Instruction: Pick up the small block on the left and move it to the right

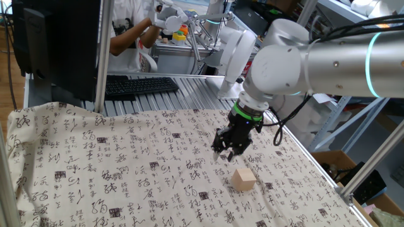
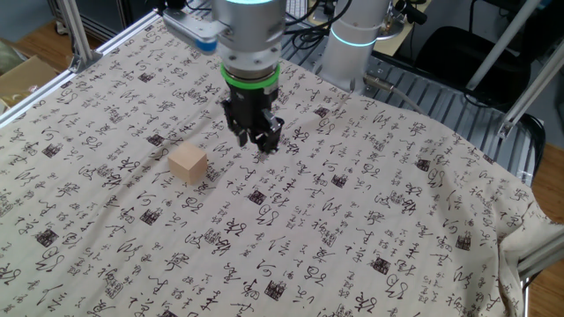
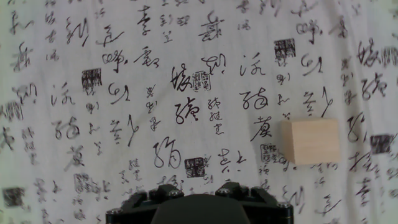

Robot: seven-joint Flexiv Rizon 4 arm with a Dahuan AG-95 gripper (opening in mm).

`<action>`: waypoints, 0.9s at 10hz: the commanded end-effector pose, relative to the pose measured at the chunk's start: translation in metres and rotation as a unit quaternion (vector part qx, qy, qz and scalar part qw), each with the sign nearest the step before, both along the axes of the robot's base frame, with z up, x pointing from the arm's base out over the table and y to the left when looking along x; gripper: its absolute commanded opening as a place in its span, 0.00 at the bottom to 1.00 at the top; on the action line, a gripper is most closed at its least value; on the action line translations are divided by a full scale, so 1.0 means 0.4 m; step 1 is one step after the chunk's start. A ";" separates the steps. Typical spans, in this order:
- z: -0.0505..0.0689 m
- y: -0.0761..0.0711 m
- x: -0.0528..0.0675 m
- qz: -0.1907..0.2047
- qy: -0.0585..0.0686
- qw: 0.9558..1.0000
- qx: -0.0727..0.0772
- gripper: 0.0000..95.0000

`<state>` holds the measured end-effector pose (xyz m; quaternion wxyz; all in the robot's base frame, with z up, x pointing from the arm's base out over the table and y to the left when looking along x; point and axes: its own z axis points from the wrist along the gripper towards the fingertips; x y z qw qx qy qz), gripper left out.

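The small block (image 1: 243, 179) is a plain light tan wooden cube that rests on the printed cloth. It also shows in the other fixed view (image 2: 188, 164) and at the right of the hand view (image 3: 310, 142). My gripper (image 1: 225, 151) hangs well above the cloth, a short way from the block and not touching it. In the other fixed view the gripper (image 2: 258, 139) is to the right of the block. Its fingers stand apart and hold nothing. The hand view shows only the gripper's black body at the bottom edge, not the fingertips.
A white cloth (image 2: 370, 220) printed with black calligraphy covers the table and is wrinkled near its edges. A keyboard (image 1: 140, 85) lies beyond the far edge. A person (image 1: 136, 31) and a second robot base (image 2: 352, 44) are behind the table.
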<state>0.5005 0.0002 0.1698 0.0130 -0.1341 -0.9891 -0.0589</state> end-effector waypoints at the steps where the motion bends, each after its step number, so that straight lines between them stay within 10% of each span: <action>1: -0.001 0.001 0.000 -0.032 0.006 0.999 0.009 0.00; 9: -0.019 -0.012 0.013 -0.019 0.008 1.000 -0.023 0.00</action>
